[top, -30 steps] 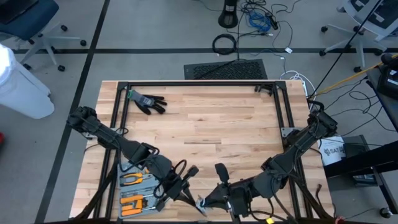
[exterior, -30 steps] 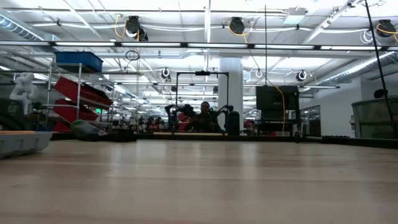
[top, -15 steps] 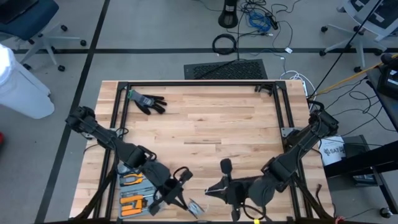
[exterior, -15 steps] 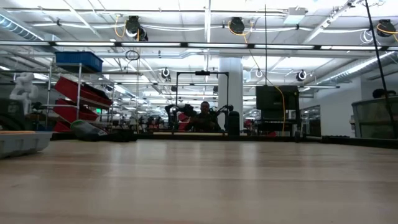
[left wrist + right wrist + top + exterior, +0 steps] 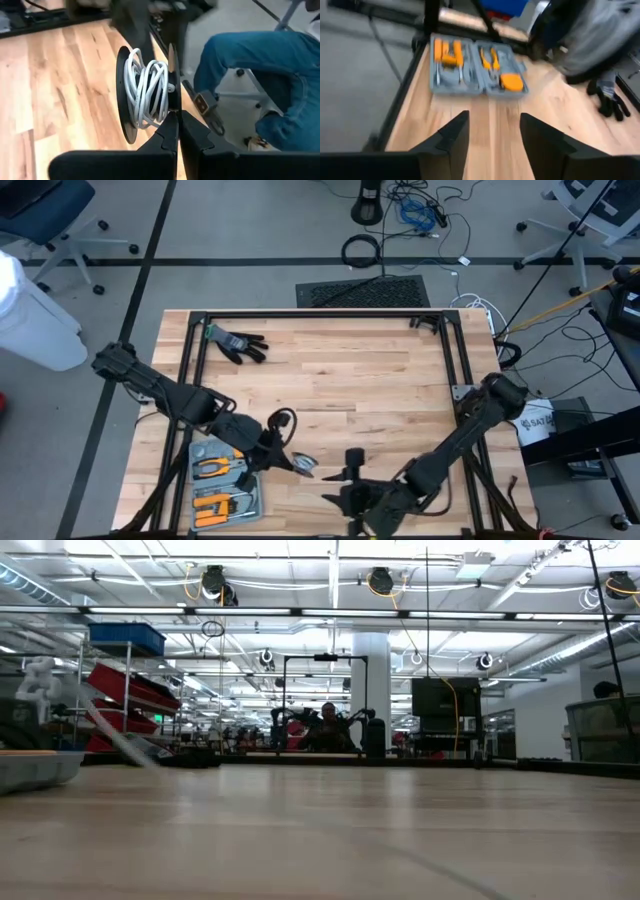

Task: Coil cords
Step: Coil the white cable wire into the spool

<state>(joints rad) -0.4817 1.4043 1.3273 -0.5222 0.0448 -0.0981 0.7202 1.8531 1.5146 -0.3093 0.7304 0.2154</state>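
The white cord (image 5: 147, 95) is wound on a small spool between two black discs. My left gripper (image 5: 175, 122) is shut on this spool (image 5: 304, 465), above the table's near middle. My right gripper (image 5: 492, 135) stands open with nothing between its fingers. In the high view it (image 5: 342, 480) is just to the right of the spool and nearer the table's near edge. My left gripper pinches the rim of one black disc (image 5: 171, 107) between its two fingers. The discs stand on edge beyond the fingertips, with the white cord wound between them. The spool looks lifted clear of the wood.
An open grey tool case (image 5: 225, 485) with orange tools lies at the near left, also in the right wrist view (image 5: 475, 70). A black glove (image 5: 238, 343) lies at the far left. A person in blue trousers (image 5: 260, 75) sits beyond the table's edge.
My left gripper has carried the spool from the near edge toward the table's middle, turning as it went. My right gripper, which was close against the spool, has come away from it and sunk lower near the near edge.
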